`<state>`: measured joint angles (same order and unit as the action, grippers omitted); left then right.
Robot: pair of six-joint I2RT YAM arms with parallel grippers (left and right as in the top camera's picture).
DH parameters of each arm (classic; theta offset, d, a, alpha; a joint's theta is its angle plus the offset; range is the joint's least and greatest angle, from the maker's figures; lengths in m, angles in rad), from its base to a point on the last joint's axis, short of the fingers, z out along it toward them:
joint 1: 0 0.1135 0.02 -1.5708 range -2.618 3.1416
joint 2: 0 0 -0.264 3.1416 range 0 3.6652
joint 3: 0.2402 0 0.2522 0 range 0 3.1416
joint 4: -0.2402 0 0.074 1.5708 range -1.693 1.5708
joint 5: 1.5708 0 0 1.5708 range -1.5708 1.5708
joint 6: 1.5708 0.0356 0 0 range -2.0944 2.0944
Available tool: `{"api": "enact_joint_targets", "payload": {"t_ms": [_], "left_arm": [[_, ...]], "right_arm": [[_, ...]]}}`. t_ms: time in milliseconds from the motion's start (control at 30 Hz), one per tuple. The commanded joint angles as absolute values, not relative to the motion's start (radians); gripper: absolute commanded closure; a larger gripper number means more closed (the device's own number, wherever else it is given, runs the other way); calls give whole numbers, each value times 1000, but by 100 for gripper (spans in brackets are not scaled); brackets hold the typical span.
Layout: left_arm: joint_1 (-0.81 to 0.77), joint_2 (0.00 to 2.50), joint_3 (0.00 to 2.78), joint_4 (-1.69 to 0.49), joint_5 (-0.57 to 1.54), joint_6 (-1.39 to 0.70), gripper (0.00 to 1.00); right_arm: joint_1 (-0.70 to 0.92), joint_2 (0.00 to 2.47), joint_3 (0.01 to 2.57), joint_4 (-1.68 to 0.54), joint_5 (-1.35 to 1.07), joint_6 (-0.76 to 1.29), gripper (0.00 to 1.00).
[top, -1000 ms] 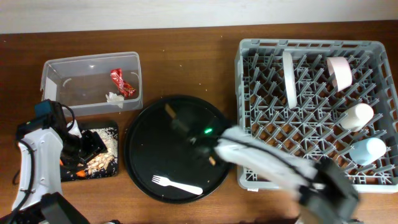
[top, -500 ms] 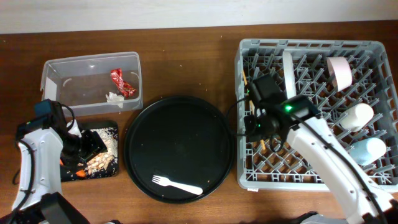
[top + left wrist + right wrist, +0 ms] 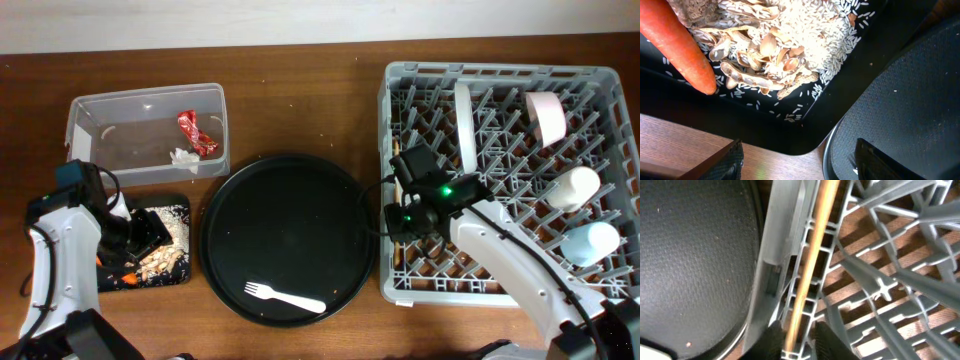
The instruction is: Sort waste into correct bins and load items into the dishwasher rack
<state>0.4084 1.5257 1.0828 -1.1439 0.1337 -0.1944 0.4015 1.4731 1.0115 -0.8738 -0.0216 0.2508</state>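
My right gripper is at the left edge of the grey dishwasher rack, opening around thin wooden chopsticks that lie along the rack's left wall. In the right wrist view the fingers are letting go of the chopsticks. My left gripper hangs open and empty over the shallow black tray; it also shows in the left wrist view. That tray holds an orange carrot and peanut shells and white rice grains. The clear tub holds a red wrapper and a white tissue. A white fork lies on the round black tray.
The rack holds an upright white plate, a pale cup, a whitish vessel and a blue cup on its right side. The round tray's rim lies close against the rack's left wall.
My right arm swung from the round tray to the rack's left edge with the chopsticks, then shifted slightly toward the front. The left arm has not moved.
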Motion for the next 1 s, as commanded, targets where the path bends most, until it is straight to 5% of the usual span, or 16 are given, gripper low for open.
{"api": "enact_joint_targets", "payload": {"t_ms": [0, 467, 633, 967], "left_arm": [[408, 1517, 1093, -1143, 130, -178, 29], [408, 1517, 1093, -1142, 130, -178, 29], [408, 1517, 1093, -1142, 130, -178, 29], [408, 1517, 1093, -1142, 130, -178, 29]], "right_arm": [[405, 1473, 1005, -867, -52, 252, 74], [432, 1442, 1279, -1028, -116, 130, 64], [626, 1462, 1325, -1048, -258, -139, 46], [950, 1710, 1312, -993, -255, -167, 41]]}}
